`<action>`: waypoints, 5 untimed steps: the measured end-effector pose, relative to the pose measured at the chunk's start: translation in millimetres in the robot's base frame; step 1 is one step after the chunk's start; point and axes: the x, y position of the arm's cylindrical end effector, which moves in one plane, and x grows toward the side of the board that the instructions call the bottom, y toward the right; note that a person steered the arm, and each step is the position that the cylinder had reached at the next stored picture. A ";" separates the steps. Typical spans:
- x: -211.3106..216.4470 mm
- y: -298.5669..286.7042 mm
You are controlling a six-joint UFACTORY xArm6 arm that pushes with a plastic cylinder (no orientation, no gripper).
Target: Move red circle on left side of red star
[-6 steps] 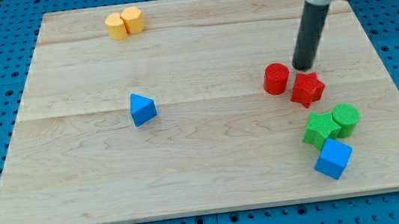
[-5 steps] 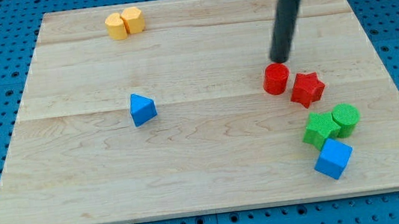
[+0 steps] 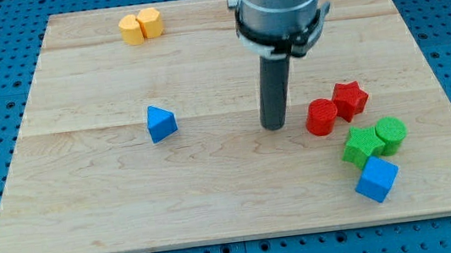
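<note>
The red circle (image 3: 322, 117) lies at the right of the board, touching the lower left side of the red star (image 3: 349, 99). My tip (image 3: 274, 126) rests on the board a little to the left of the red circle, with a small gap between them. The dark rod rises from the tip toward the view's top.
A green star (image 3: 361, 146) and a green circle (image 3: 391, 134) sit just below the red pair, with a blue cube (image 3: 376, 179) under them. A blue triangle (image 3: 159, 123) lies left of centre. Two yellow blocks (image 3: 140, 25) sit at the top left.
My tip has swung from above the red pair to the left of the red circle. The red circle has moved down and right, and the red star has barely moved.
</note>
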 end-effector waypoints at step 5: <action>-58.3 -48.5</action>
